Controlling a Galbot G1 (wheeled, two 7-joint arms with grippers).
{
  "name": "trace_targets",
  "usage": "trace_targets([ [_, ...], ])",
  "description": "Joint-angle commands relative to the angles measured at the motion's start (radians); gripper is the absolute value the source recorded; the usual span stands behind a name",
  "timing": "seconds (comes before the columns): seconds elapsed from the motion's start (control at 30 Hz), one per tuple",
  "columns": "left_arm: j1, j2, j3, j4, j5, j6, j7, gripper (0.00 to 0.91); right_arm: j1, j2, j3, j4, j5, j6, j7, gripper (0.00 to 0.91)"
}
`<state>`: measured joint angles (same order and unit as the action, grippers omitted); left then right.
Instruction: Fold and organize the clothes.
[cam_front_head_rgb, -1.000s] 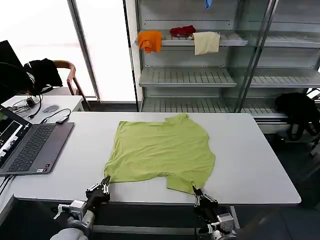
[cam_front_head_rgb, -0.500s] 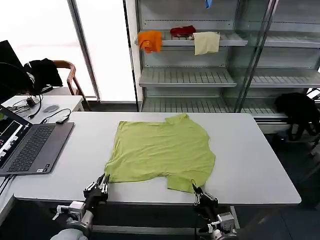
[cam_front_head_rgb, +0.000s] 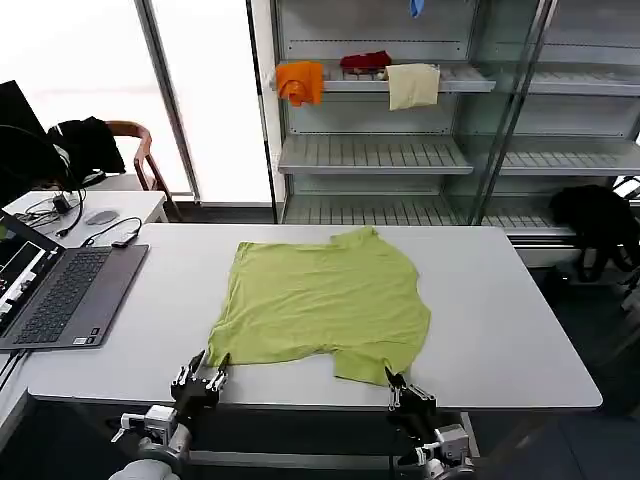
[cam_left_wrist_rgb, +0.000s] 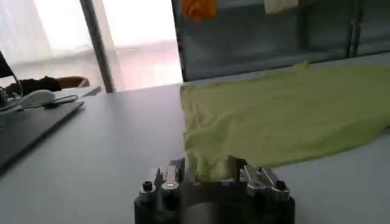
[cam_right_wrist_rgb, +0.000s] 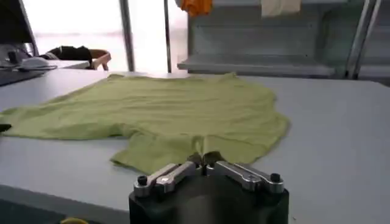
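Where shelving (cam_front_head_rgb: 375, 155) backs it, T-shirt (cam_front_head_rgb: 325, 300) lies on grey table (cam_front_head_rgb: 500, 330).

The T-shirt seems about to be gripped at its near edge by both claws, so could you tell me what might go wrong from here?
1. The left claw is open around a bunched corner of the T-shirt; it may pinch only part of the fabric and let it slip.
2. The right claw looks shut on a thin hem edge, a hold that might pull free.
3. The table edge lies close, so released cloth could slide off.
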<state>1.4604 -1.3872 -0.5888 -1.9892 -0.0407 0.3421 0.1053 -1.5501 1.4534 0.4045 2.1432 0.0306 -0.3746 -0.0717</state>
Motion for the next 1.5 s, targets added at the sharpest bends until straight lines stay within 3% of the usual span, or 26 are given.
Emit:
trace_targets([
  [0.03,0.004,0.0,0.004,0.001,-0.008,0.017,0.01,0.0,0.0,0.0,0.0,0.002,0.002,0.001,0.0,0.0],
  [0.43,-0.031,-0.004,-0.013,-0.049,-0.099,0.016,0.025,0.0,0.032,0.016,0.038,0.023,0.044,0.004,-0.016,0.0],
  [0.73,-0.157,-0.011,-0.014,-0.054,-0.185,0.095,0.061,0.0,0.212,0.032,0.068,-0.007,0.076,-0.095,-0.022,0.0],
  [1.0,-0.288,-0.029,-0.009,0.037,-0.222,0.16,0.035,0.0,0.386,0.021,0.074,-0.119,0.116,-0.147,-0.018,0.0],
  [1.5,-0.421,-0.039,0.004,0.177,-0.21,0.173,0.004,0.0,0.606,0.036,0.041,-0.368,0.08,-0.151,-0.021,0.0],
])
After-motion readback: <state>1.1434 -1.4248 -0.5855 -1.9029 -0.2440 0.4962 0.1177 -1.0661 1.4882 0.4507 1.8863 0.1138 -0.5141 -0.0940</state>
